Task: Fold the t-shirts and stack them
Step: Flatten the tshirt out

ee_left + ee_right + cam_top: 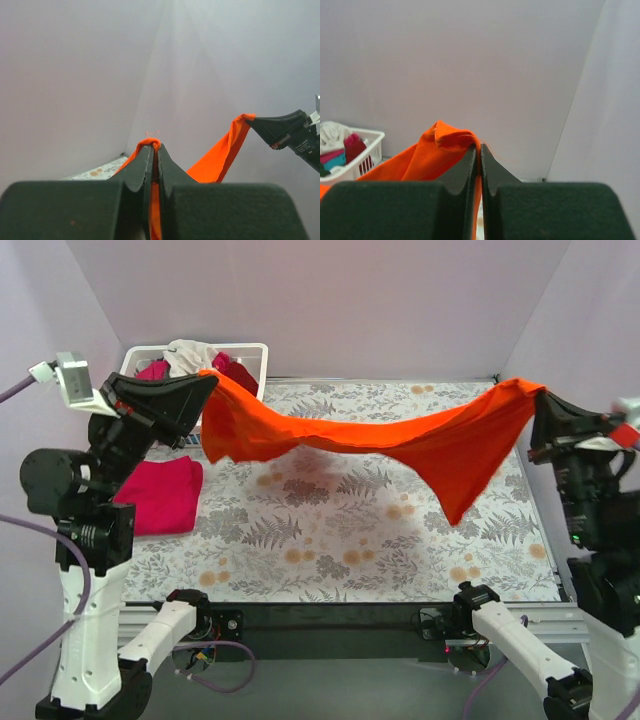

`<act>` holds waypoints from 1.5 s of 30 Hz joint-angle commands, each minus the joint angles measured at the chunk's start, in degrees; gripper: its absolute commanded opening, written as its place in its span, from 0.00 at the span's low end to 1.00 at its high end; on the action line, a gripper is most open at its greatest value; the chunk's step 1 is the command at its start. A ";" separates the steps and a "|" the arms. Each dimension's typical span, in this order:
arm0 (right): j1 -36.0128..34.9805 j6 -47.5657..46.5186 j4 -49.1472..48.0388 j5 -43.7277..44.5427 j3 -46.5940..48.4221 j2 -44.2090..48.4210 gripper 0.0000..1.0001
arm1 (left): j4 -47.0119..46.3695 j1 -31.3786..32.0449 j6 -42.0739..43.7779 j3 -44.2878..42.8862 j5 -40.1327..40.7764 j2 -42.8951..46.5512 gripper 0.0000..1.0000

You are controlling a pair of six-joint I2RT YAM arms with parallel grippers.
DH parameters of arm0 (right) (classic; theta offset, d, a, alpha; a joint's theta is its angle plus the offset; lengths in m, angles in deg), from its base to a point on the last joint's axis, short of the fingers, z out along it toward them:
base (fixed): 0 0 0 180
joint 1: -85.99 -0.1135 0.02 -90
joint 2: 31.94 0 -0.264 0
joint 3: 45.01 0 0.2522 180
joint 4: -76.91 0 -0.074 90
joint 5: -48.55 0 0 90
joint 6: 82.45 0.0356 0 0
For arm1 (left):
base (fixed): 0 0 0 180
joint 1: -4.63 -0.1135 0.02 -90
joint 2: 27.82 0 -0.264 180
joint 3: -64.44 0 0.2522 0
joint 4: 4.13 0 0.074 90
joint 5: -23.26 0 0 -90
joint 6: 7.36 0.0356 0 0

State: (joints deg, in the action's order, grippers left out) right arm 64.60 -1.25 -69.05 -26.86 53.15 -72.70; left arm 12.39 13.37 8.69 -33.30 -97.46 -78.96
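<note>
Nearest, in each wrist view, the left fingers point(141, 167) and the right fingers point(462, 167) are each pressed together on a bunched corner of the one orange t-shirt point(400, 440). It hangs clear of the counter point(330, 540), its long axis running left to right between the two arms, sagging in the middle, with a loose flap drooping lowest toward the right. Neither arm is nearer; each holds its own end, so laying it flat likely means lowering both together. Beneath the left end lies one folded magenta t-shirt point(160, 495), closer to the left arm. Farthest, one white basket point(250, 346) holds at least three more t-shirts point(185, 352); I cannot tell the exact count.
</note>
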 commanded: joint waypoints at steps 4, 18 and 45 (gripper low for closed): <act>0.21 0.62 3.98 -1.23 8.50 1.99 0.01 | 2.24 -0.12 -1.72 -2.14 -2.59 4.11 0.00; 0.12 0.27 -0.05 15.02 -3.44 -4.94 0.01 | -2.50 -0.12 -2.86 4.87 -4.08 -11.86 0.00; 15.59 8.36 -26.78 -6.32 -17.33 -44.69 0.64 | -16.91 3.83 0.82 -7.53 0.75 -62.35 0.86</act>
State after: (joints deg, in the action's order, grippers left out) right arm 80.30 6.51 -90.89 -30.91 37.76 -121.68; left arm -2.54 16.25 6.85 -43.71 -97.55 -147.87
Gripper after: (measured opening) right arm 0.637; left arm 0.854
